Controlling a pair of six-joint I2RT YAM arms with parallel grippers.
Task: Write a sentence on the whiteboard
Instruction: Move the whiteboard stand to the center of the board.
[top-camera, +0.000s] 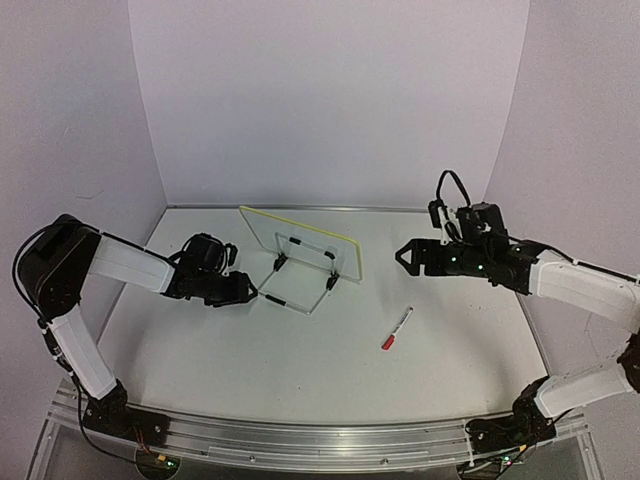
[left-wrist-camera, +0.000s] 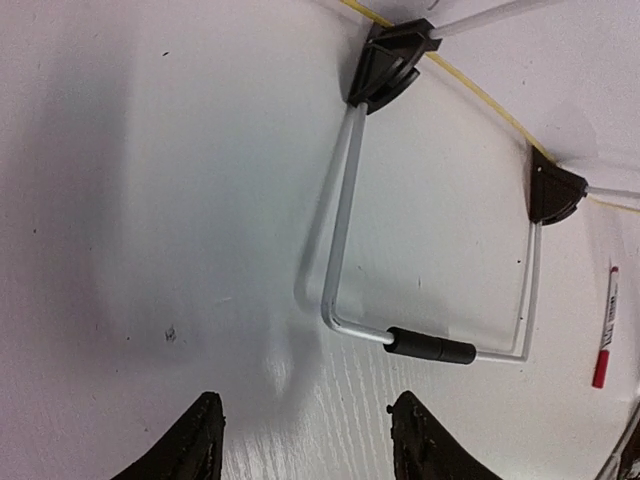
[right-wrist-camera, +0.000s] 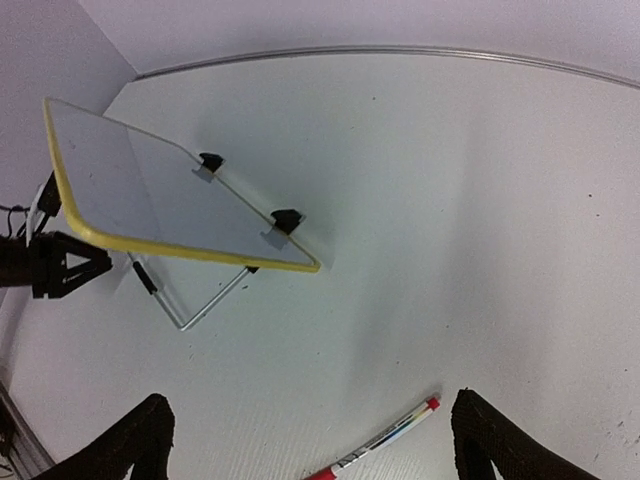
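The whiteboard (top-camera: 298, 240) stands tilted on its wire stand (top-camera: 296, 298) at mid-table; its yellow rim (right-wrist-camera: 185, 252) and two black clip feet (left-wrist-camera: 385, 62) show. No sentence shows on the board face in view. A red-capped marker (top-camera: 396, 328) lies on the table to the board's right, also seen as the marker (right-wrist-camera: 382, 443) in the right wrist view. My left gripper (top-camera: 248, 291) is low at the stand's left corner, open and empty; in its own view the left gripper (left-wrist-camera: 310, 435) sits just short of the stand's black sleeve (left-wrist-camera: 430, 347). My right gripper (top-camera: 403, 255) hovers open above the marker, holding nothing.
White walls close in the table at the back and both sides, with a metal strip (right-wrist-camera: 400, 52) along the back edge. An aluminium rail (top-camera: 300, 440) with the arm bases runs along the near edge.
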